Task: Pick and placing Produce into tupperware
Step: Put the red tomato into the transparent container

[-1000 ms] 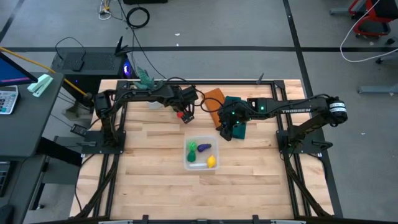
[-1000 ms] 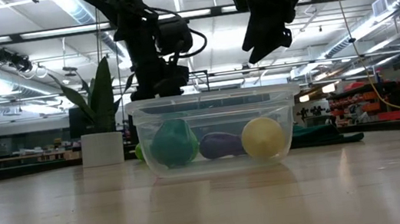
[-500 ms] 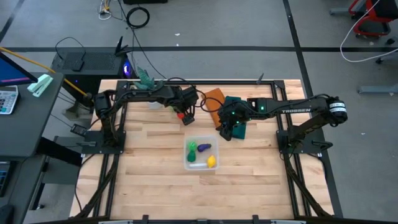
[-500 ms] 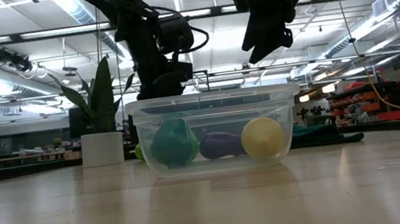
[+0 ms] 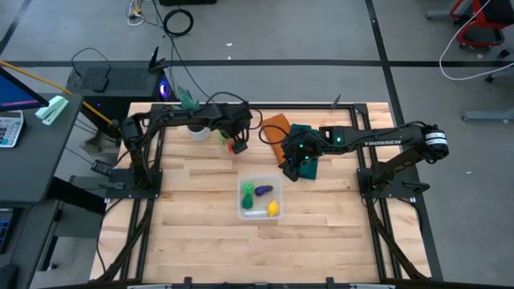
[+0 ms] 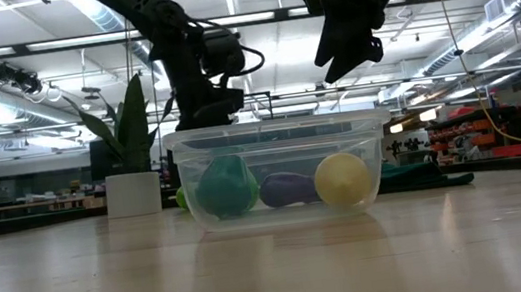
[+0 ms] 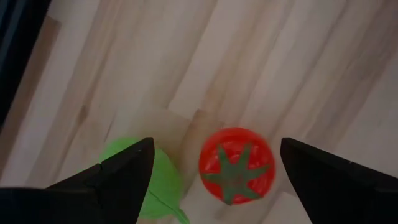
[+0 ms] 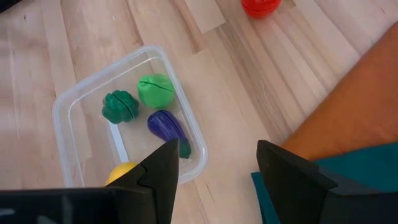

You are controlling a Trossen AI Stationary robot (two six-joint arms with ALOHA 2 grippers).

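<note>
The left gripper (image 7: 211, 168) hangs wide open and empty over the red tomato (image 7: 237, 165), which lies on the table (image 5: 193, 233) at 11 o'clock from the tupperware (image 5: 242, 212); the right gripper (image 5: 291, 171), half open and empty, waits at 2 o'clock

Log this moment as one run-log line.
left pincer open above red tomato | right pincer half open, waiting | tupperware: four pieces

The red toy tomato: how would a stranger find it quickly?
Start at the clear container mid-table, then look toward the table's far edge, under the left gripper. The red tomato lies on bare wood beside a light green piece; only it is red with a green star top.
</note>
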